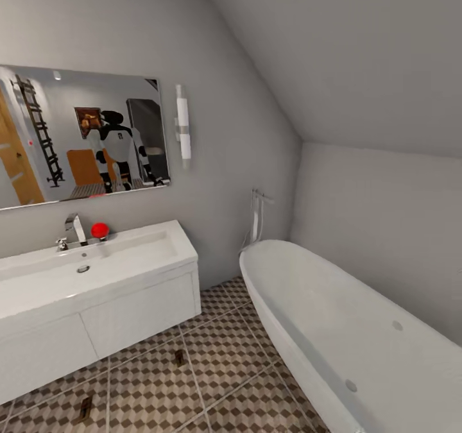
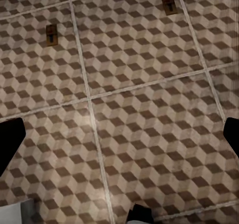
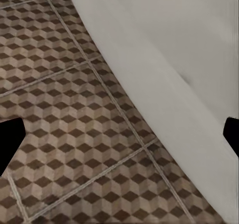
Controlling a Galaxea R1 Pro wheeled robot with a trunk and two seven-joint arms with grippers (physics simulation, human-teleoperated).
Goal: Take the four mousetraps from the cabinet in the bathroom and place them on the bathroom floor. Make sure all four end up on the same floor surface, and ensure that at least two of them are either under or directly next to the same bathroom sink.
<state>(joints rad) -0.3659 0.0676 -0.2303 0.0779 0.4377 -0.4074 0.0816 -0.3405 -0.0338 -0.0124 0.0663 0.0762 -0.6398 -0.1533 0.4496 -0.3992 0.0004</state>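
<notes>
Two mousetraps lie flat on the cube-patterned bathroom floor (image 1: 224,362) in front of the white vanity, one (image 1: 179,356) below its right end and one (image 1: 84,409) further left. Both mousetraps (image 2: 170,4) (image 2: 51,35) also appear in the left wrist view, well ahead of my left gripper (image 2: 119,139), which hangs open and empty above the bathroom floor (image 2: 149,124). The bathroom sink (image 1: 138,253) with its chrome faucet (image 1: 76,229) tops the vanity. My right gripper (image 3: 119,134) is open and empty over the floor (image 3: 64,134) beside the tub. The cabinet is in view.
A long white tub (image 1: 333,330) fills the right side, its wall (image 3: 169,84) close to my right gripper. A red ball (image 1: 99,229) sits by the faucet. The mirror (image 1: 83,135) reflects the robot and an orange-brown shape. Open tiles run between vanity and tub.
</notes>
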